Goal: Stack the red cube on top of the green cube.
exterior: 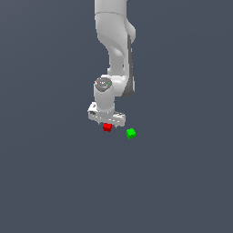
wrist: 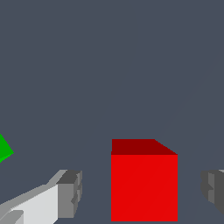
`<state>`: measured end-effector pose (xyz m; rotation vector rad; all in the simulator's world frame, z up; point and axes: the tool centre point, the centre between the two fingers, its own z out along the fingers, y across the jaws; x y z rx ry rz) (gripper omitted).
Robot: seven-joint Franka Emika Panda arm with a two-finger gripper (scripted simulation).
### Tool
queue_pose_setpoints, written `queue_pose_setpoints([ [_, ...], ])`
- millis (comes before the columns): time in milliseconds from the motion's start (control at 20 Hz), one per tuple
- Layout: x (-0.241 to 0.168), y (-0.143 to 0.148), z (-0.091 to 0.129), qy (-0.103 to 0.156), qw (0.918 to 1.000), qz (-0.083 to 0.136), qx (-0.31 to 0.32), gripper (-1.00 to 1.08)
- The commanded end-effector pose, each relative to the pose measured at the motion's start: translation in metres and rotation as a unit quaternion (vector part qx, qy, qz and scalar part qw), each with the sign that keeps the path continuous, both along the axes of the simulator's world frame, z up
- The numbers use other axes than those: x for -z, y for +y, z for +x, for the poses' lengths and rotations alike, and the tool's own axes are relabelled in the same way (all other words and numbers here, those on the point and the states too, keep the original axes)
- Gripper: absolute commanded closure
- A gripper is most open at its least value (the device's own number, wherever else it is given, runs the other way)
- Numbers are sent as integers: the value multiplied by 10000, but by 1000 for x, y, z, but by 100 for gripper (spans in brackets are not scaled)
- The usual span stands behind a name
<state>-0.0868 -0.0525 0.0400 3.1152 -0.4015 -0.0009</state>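
Observation:
The red cube [exterior: 107,127] rests on the dark floor directly under the white gripper [exterior: 107,124]. In the wrist view the red cube [wrist: 144,183] stands between the two grey fingertips [wrist: 70,194], with a gap on each side, so the gripper [wrist: 142,192] is open around it without touching. The green cube [exterior: 131,133] lies a short way off toward the exterior view's right, slightly nearer the camera. Only a corner of the green cube [wrist: 4,148] shows in the wrist view.
A plain dark grey floor [exterior: 54,182] surrounds both cubes. The white arm [exterior: 116,50] rises straight up behind the gripper.

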Motion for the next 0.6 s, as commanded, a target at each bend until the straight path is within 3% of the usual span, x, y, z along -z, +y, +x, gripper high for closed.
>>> queue_pose_setpoints([
  [0, 11, 0, 0, -1, 10000, 1, 2, -92],
  [300, 20, 0, 0, -2, 10000, 2, 4, -92],
  [350, 20, 0, 0, -2, 10000, 2, 4, 108],
  [550, 20, 0, 0, -2, 10000, 2, 4, 108],
])
